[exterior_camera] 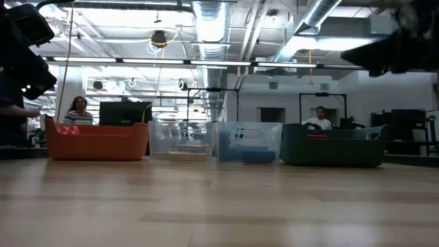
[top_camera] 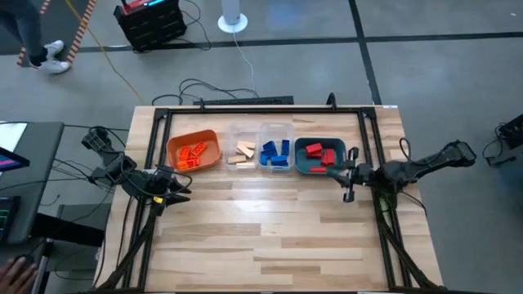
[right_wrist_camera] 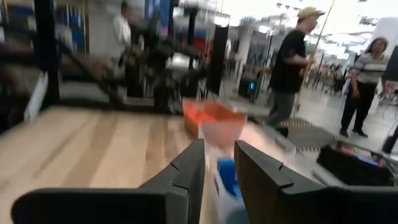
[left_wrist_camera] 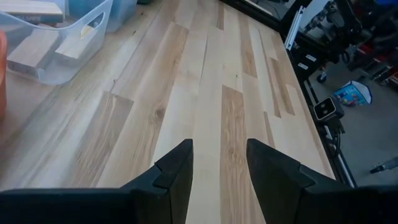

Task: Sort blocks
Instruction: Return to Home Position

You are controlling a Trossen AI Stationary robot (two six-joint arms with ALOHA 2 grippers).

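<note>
Blocks (top_camera: pixel 275 152) all sorted by colour in four trays (top_camera: pixel 171 149); none loose on tabletop (top_camera: pixel 270 233); left hand (left_wrist_camera: pixel 219 150), right hand (right_wrist_camera: pixel 219 151) apart, empty

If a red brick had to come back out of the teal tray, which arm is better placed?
Probably the right. The right gripper hangs open at the edge of the teal tray, by the red bricks; the left gripper is near the orange tray, at the row's other end.
</note>
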